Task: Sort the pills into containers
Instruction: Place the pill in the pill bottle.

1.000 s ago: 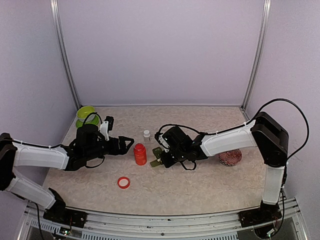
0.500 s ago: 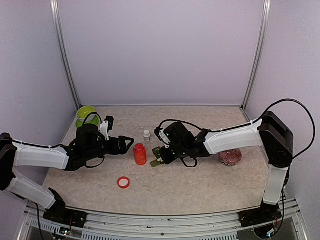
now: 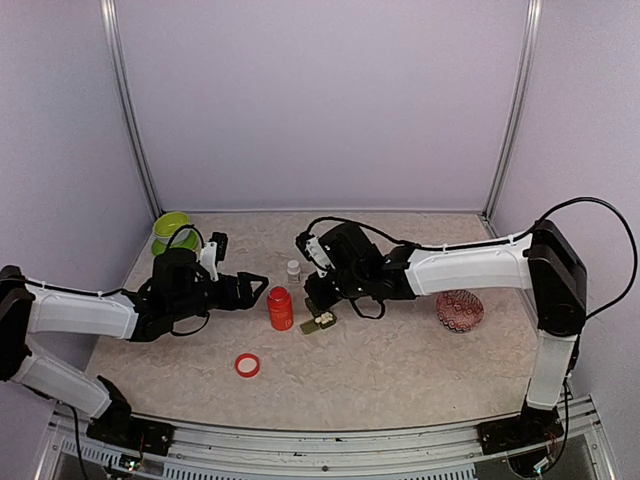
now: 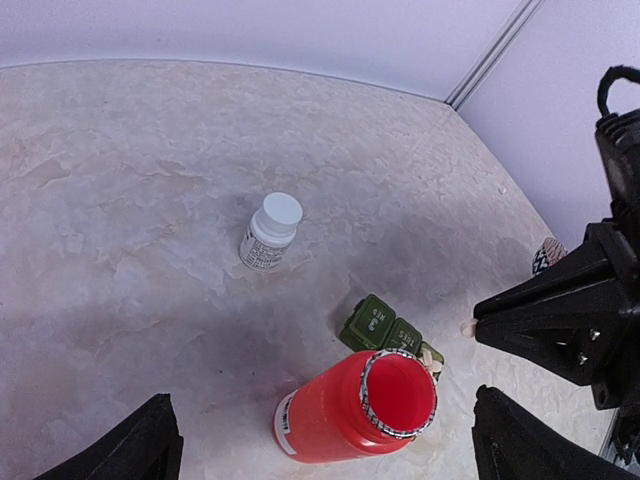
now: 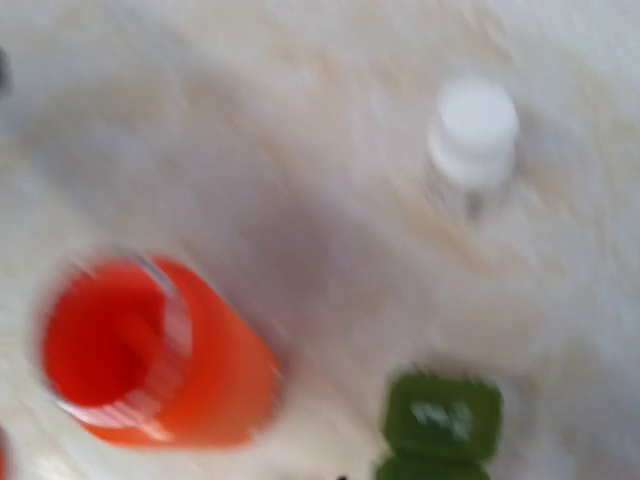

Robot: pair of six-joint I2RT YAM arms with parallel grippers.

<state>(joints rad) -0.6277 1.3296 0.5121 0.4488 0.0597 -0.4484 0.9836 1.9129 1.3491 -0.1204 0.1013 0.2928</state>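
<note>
This is a robotics lab test cell, not a lived-in room: plain pale lilac panels (image 3: 320, 100) held by aluminium posts (image 3: 128, 120) box in a marbled beige surface (image 3: 400, 370) on three sides. A white-and-black left arm (image 3: 80, 312) and right arm (image 3: 470, 268) are bolted to a metal rail (image 3: 330, 438) at its near edge, with a black cable (image 3: 597, 200) looping free. A few small props stand on the surface, among them an open red pill bottle (image 3: 280, 308), a white vial (image 3: 293, 268) and joined dark green containers (image 4: 385, 330).
</note>
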